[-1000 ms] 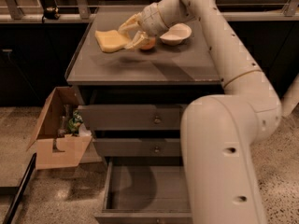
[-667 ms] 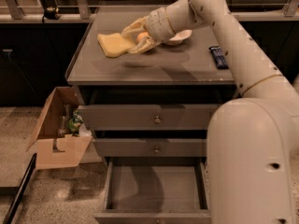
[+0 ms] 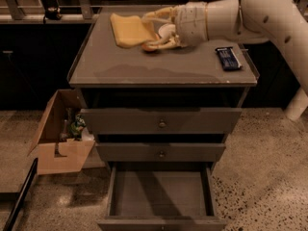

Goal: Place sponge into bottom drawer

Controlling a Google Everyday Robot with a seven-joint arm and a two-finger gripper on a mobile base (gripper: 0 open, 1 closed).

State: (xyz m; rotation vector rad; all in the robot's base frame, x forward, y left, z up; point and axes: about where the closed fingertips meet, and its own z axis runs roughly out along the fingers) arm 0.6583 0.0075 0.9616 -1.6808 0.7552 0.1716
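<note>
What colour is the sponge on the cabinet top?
Pale yellow sponge, clearest in the camera view, with the gripper at its right edge.

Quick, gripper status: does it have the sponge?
Gripper: at the right end of the sponge over the cabinet top; it is holding the sponge.

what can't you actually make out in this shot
All in the camera view:
1. How the gripper, over the cabinet top, grips the sponge: the contact is hidden.
2. Bottom drawer: front cut off by the lower edge.
3. Blue packet: label too small.
4. Cardboard box: contents too dark.
</note>
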